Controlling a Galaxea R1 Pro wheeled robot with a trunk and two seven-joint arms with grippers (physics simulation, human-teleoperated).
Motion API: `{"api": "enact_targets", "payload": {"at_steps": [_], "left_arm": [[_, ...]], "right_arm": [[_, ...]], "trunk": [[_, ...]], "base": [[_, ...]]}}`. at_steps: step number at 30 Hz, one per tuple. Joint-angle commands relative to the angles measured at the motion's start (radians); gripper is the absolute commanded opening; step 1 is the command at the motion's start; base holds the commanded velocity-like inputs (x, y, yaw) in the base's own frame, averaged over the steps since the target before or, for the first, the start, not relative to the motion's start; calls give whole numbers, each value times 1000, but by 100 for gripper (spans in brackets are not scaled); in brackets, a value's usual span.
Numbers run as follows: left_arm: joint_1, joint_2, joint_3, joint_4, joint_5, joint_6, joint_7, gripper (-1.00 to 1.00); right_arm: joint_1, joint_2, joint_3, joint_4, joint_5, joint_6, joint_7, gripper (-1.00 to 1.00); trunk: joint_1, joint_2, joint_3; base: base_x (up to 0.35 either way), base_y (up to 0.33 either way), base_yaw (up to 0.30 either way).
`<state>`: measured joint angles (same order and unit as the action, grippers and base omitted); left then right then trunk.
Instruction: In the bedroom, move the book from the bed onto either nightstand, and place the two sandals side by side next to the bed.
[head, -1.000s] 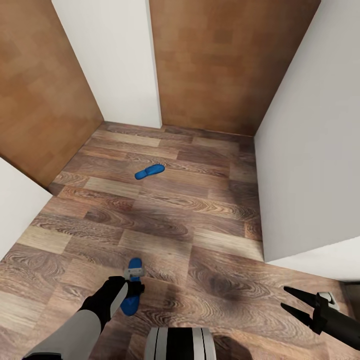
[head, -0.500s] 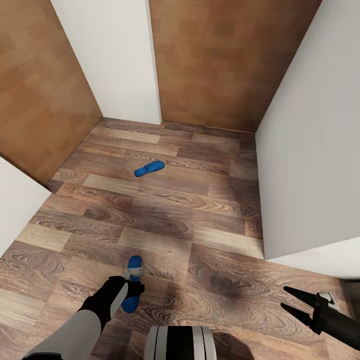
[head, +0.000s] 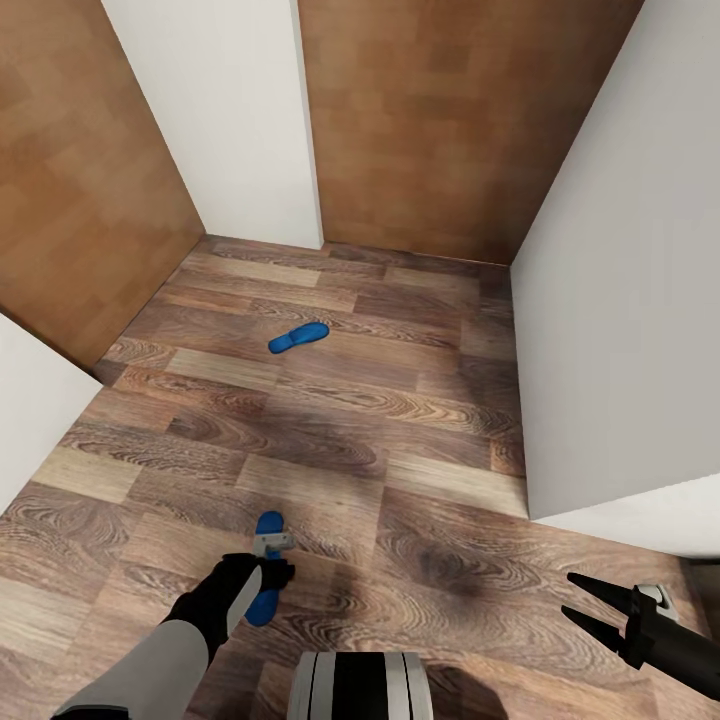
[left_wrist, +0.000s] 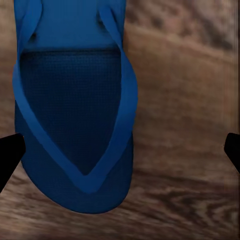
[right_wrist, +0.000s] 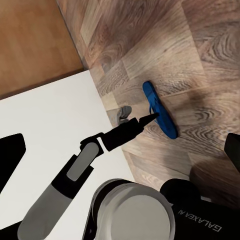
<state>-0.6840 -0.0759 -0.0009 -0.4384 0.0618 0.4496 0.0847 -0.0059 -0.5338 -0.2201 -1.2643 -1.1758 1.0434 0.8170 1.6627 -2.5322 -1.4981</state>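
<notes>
Wood-plank floor (head: 400, 440), brown, strong grain, slight sheen. Plain matt white walls (head: 620, 300), beside smooth brown wood-look panels (head: 440, 120). Near sandal (left_wrist: 75, 125): bright blue, rubbery look, finely dotted rough footbed, smooth thin straps. Far sandal (head: 298, 338) same blue. Left tool (head: 272, 560) and right tool (head: 590, 605): matt black, plastic-like.

Open plank floor (head: 400, 440) lies wide between the near sandal (head: 266, 600) and the far sandal (head: 298, 339). White walls (head: 620, 300) close the right side; wood panels (head: 80, 200) hem the left and back.
</notes>
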Motion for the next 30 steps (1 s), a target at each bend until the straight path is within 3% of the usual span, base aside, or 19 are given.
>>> {"api": "enact_targets", "payload": {"at_steps": [1,3,12,30], "left_arm": [[0,-2,0,0,5,4,7,100],[0,-2,0,5,4,3,11,100],[0,-20,-1,25,3,0,136,100],[0,-24,-1,27,5,0,153,100]], "right_arm": [[0,0,-1,0,4,4,5,100],[0,0,-1,0,4,4,5,100],[0,0,-1,0,4,4,5,100],[0,0,-1,0,4,4,5,100]], "trunk": [[0,0,-1],[0,0,-1],[0,0,-1],[0,0,-1]], "base": [[0,0,0],[0,0,0],[0,0,0],[0,0,0]]}}
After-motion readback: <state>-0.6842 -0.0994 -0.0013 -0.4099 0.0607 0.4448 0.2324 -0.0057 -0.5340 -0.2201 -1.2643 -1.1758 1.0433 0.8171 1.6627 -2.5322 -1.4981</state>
